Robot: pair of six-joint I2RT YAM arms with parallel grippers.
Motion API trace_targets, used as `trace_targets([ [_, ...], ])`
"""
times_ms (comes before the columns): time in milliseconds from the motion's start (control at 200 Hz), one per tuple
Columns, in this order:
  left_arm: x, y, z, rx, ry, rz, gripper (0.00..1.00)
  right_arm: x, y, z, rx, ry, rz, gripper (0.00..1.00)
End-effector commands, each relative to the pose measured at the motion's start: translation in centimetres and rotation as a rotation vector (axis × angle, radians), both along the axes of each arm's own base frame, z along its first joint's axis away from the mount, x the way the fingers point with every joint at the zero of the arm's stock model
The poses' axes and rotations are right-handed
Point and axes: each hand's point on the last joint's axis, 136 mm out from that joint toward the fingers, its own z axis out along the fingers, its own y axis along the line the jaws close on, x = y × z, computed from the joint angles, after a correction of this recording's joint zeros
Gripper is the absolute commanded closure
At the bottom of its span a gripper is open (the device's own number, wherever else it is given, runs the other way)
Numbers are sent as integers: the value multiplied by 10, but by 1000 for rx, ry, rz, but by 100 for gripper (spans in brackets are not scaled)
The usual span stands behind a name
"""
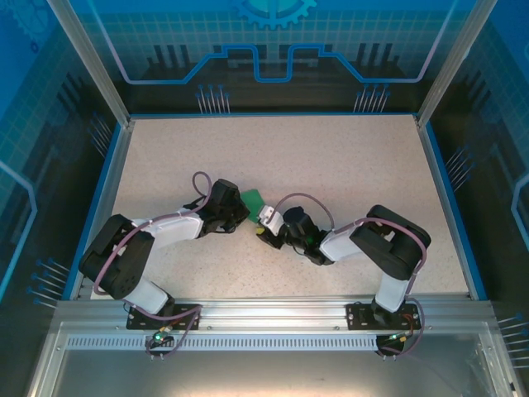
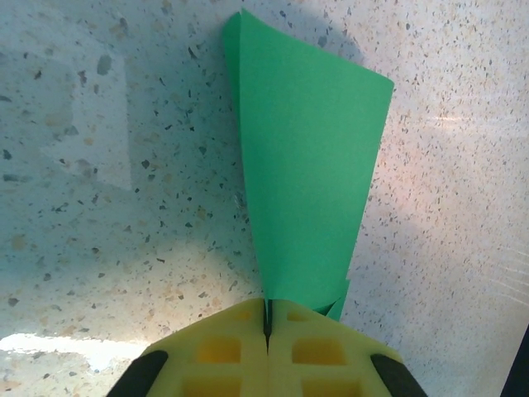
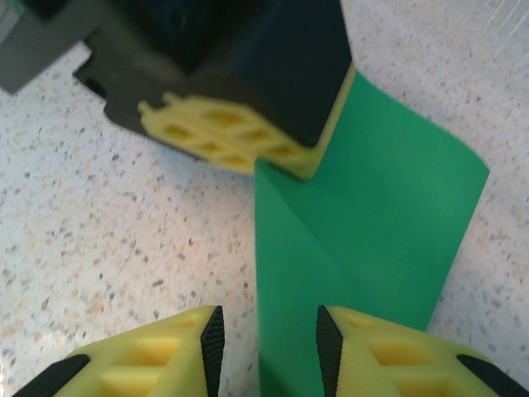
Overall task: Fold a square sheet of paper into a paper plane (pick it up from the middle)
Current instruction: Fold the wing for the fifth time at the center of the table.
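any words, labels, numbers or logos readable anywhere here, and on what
None can be read. The green paper is plain, the left hand and right hand carry no marks, and the blue back wall bears a gear and line pattern without letters.

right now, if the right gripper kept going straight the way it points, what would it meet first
The green paper, lying between the open jaws of the right gripper; just beyond, likely the left gripper, shut on the same sheet, though depth is unclear.
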Motion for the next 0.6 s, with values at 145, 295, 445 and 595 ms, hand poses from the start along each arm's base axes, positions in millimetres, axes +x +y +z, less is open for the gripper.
trace_targets([
  [145, 3, -5, 23, -20, -22, -29, 96, 20, 15, 6, 3, -87, -2, 63],
  [295, 2, -5, 23, -21, -19, -30, 96, 23, 16, 1, 4, -78, -9, 67],
  [445, 3, -4, 23, -16, -22, -28, 93, 24, 14, -1, 34, -38, -21, 80],
  [595, 5, 0, 25, -12, -30, -23, 82, 23, 10, -3, 84, 42, -30, 92],
])
